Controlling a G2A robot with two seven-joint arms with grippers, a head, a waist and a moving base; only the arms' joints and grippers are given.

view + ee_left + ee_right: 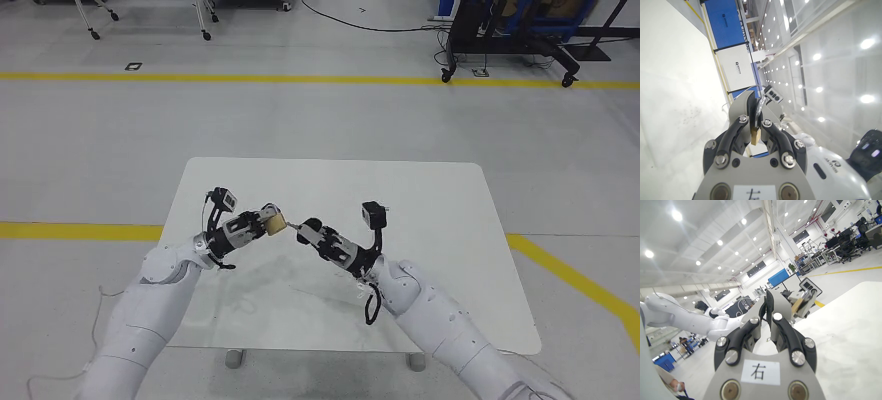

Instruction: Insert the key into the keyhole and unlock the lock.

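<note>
Above the white table [440, 190], the left gripper [756, 101] had its fingers clamped on the brass padlock [755, 135] by the shackle. At its 3 o'clock, the right gripper [766, 300] had its fingers pinched on the key [291, 228], whose tip was near the lock body.

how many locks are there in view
1: the brass lock is gripped in the left end effector above the table, facing the key in the right end effector. None appears hidden.
</note>
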